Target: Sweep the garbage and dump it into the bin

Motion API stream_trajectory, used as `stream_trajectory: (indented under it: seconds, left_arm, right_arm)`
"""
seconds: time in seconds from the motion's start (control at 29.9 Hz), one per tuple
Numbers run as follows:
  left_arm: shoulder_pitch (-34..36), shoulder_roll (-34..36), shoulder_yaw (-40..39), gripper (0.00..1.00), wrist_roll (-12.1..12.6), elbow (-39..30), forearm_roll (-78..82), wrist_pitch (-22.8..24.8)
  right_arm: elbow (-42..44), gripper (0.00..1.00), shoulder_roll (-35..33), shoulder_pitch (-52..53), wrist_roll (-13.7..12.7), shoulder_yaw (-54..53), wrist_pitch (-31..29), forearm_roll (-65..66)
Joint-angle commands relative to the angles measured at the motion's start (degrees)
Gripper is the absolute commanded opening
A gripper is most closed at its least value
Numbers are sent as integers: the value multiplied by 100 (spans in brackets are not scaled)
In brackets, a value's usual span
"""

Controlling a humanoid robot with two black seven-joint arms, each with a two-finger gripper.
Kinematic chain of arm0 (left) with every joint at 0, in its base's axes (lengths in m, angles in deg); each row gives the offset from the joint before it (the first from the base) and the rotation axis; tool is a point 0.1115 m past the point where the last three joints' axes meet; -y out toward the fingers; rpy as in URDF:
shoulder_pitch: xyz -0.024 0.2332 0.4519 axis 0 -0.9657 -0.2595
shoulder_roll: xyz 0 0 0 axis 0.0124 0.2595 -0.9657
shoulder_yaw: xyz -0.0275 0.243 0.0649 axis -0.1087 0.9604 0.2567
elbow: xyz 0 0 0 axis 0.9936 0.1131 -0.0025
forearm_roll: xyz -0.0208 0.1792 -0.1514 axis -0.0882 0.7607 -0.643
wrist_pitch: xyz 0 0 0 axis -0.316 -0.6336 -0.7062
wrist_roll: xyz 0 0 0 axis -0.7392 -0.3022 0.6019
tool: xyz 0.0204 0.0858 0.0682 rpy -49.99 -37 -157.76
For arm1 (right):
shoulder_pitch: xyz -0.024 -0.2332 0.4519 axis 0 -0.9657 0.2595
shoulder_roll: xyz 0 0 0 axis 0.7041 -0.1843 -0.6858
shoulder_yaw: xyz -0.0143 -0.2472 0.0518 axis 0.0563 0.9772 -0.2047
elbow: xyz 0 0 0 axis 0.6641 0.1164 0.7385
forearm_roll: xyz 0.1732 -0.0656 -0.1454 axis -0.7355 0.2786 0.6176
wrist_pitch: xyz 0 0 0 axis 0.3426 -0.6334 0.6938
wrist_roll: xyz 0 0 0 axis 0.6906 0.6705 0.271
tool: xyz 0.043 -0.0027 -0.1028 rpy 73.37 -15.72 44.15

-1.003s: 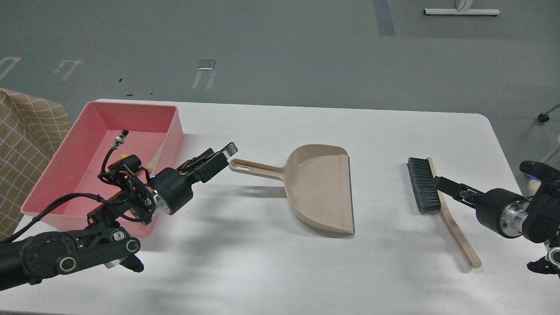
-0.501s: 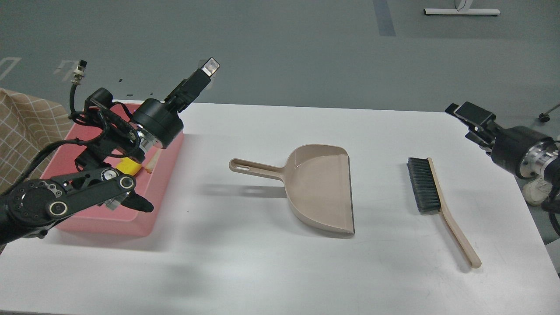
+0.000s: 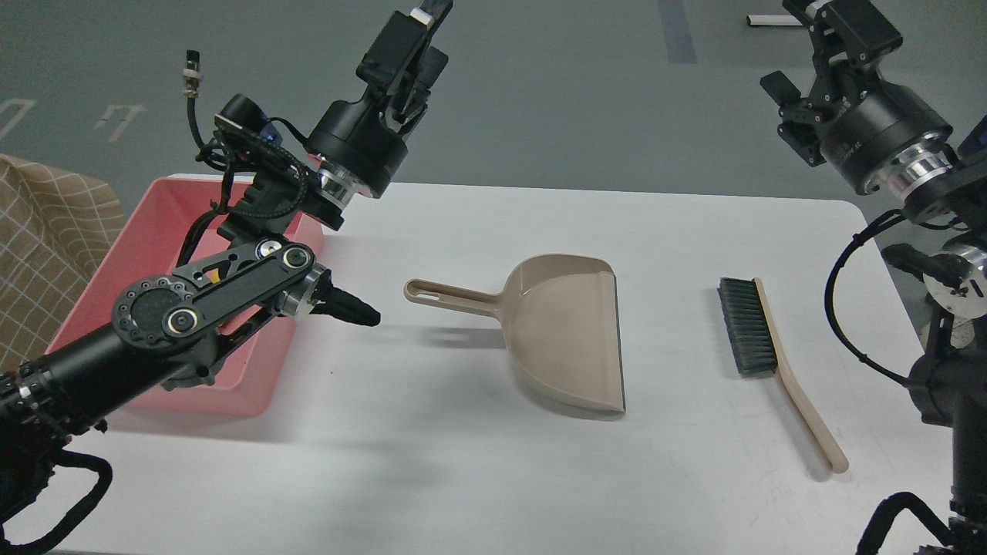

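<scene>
The pink bin [image 3: 135, 250] stands at the table's left, and my left arm crosses over it. The garbage does not show; my left arm hides much of the bin's inside. The beige dustpan [image 3: 567, 331] lies empty mid-table with its handle pointing left. The brush [image 3: 771, 347] lies to its right, bristles facing the pan. My left gripper [image 3: 420, 19] is raised high above the bin's far right corner and holds nothing. My right gripper [image 3: 840, 19] is raised high above the table's far right, also empty. Both grippers' fingertips run off the top edge.
The white table [image 3: 432, 478] has a rounded far right corner. A chequered beige cloth [image 3: 46, 254] sits left of the bin. My left elbow link [image 3: 224, 297] hangs low over the bin's right wall. My right arm's cables [image 3: 856, 308] stand at the table's right edge.
Both arms rose and drew back. The left gripper went from beside the dustpan handle up over the bin's far corner. The right gripper left the brush and lifted to the top right.
</scene>
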Motion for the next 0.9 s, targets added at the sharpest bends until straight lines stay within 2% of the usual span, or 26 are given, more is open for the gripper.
stream_trajectory:
  seconds: [0.0,0.1,0.23,0.4,0.43,0.5,0.6,0.74,0.84,0.87]
  left_arm:
    - [-10,-461,-521,98,-1,158,-493,730]
    - [-1,-944,-751,98,-10,316,-635,916]
    - [104,-1244,-760,98,-115,613,-574,934]
    - [324,-1666,-1118,98,-89,1010,-801,1065]
    - [324,-1693,-1242,98,-72,1011,-915,1144]
    - [316,-1711,-1620,98,-2,1028,-1572,1696]
    - [324,-1685,-1770,98,42,1089,-1900,1935]
    - [307,-1623,-1823,98,25,1160,-1953,2067]
    - [245,-1579,-2078,98,25,1143,-1980,2436]
    - [202,-1561,-2191,98,25,1116,-1980,2707]
  right_arm:
    - [-23,99,91,98,1,-87,-1,-628]
    - [-58,99,91,107,1,-87,-1,-964]
    - [-41,99,91,239,45,-96,-1,-973]
    - [12,99,91,292,168,-17,-1,-1166]
    - [12,99,91,301,185,-17,-1,-1210]
    - [38,99,91,362,185,18,-1,-1403]
    - [39,99,91,389,186,149,-1,-1491]
    - [39,99,91,406,194,519,364,-1755]
    - [12,99,91,441,194,730,575,-1913]
    - [4,99,91,450,194,826,654,-1940]
